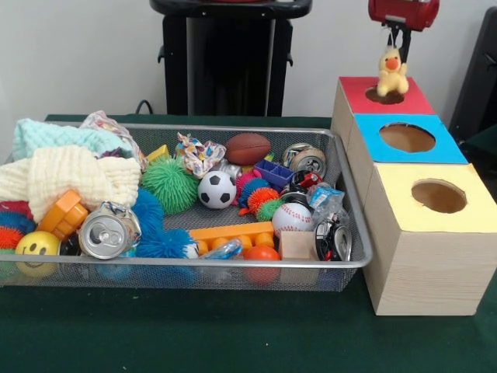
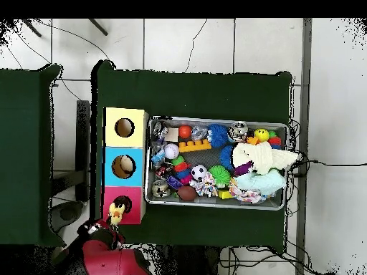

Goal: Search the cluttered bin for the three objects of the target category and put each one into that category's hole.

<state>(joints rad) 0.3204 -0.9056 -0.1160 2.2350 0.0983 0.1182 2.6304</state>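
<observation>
Red-shelled claw [image 1: 397, 40] hangs straight down, gripping yellow duck [image 1: 392, 70] over red hole [image 1: 384, 95].

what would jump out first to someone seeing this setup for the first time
The gripper dangles a yellow duck toy over the hole in the red box, the farthest in a row with a blue box and a yellow box. Beside them, a wire mesh bin overflows with clutter: a soccer ball, a green spiky ball, a crushed can and a cream knit cloth.
</observation>
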